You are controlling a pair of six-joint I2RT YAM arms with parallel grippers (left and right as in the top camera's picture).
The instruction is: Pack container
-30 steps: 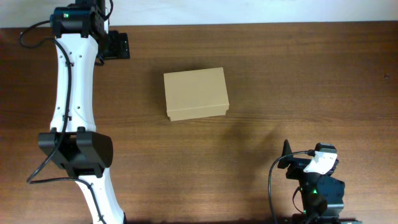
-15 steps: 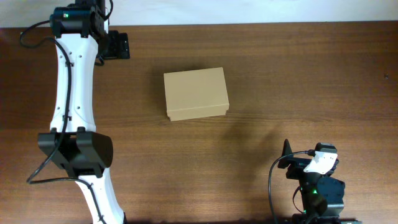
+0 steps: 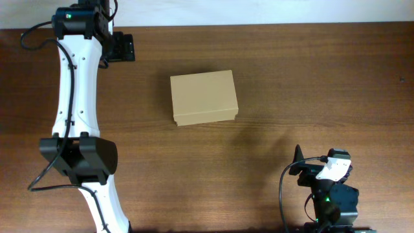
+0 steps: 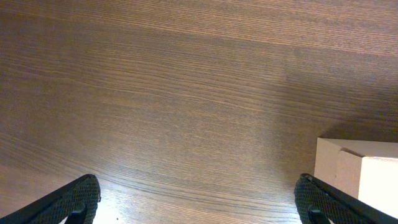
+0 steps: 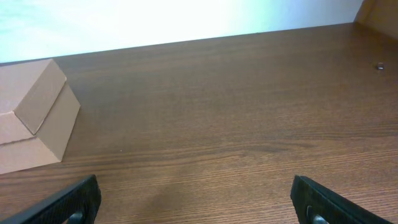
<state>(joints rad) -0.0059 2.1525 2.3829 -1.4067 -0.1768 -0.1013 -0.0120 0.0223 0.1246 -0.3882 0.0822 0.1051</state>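
Observation:
The container (image 3: 204, 97) is a plain tan cardboard box with its lid closed, lying near the middle of the table. It shows at the right edge of the left wrist view (image 4: 364, 174) and at the left of the right wrist view (image 5: 34, 115). My left gripper (image 3: 121, 46) is at the table's far left, apart from the box; in its wrist view (image 4: 199, 202) the jaws are wide open and empty over bare wood. My right gripper (image 3: 315, 165) is near the front right edge, open and empty in its wrist view (image 5: 199, 202).
The brown wooden table (image 3: 310, 84) ends at a pale wall along the far edge. The white left arm (image 3: 74, 103) runs along the left side. A tiny dark speck (image 3: 402, 79) lies at the far right.

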